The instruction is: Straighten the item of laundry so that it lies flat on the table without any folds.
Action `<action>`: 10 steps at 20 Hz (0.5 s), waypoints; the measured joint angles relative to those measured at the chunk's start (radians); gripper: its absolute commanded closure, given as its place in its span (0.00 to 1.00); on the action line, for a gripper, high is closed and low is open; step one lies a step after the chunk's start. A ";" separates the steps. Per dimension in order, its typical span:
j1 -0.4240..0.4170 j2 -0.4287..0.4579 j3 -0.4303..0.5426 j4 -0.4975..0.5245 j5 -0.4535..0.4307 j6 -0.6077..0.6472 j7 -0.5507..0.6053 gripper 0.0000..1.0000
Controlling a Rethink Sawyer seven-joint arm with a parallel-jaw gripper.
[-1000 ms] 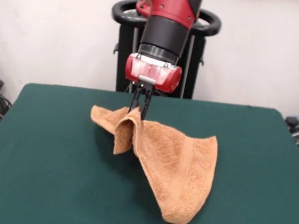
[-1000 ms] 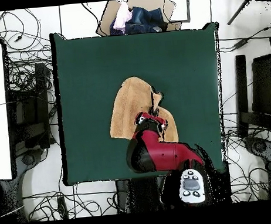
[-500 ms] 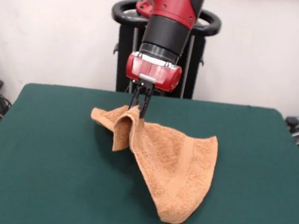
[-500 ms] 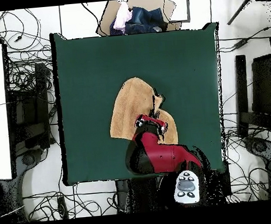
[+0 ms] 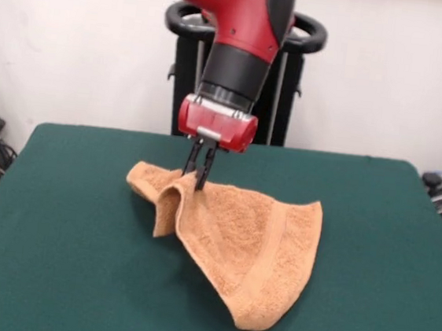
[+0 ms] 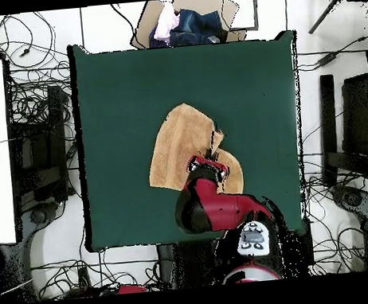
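- The gripper [image 5: 198, 180] is seen pinched tight on a raised fold of the towel [image 5: 245, 239], its two dark fingers [image 5: 204, 164] closed with cloth caught between them.
- From that pinch, the towel is lifted into a small peak; a short flap is draped down beside it, and a curled corner is left lying toward the front view's left.
- The rest of the cloth is spread across the tabletop [image 5: 56, 227], sloping away from the peak toward the edge farthest from the robot, where a rounded corner is laid down flat.
- A woven band [image 5: 272, 246] is seen running along the towel's side, in from its edge.
- From overhead, the towel [image 6: 180, 139] is placed around the middle of the tabletop [image 6: 111, 101], somewhat nearer the robot's edge than the far one, well clear of all four corners.
- In that overhead view the gripper [image 6: 212, 157] is largely covered by the red arm [image 6: 212, 208], which is reached in over the robot-side edge.
- Folds are plainly shown: the towel is not flat.
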 measured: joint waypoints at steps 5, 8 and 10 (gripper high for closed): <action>-0.032 0.079 0.000 -0.044 0.000 -0.085 0.000 1.00; -0.048 0.116 -0.002 -0.064 0.000 -0.130 0.000 0.00; -0.056 0.146 -0.007 -0.078 0.000 -0.177 0.000 0.00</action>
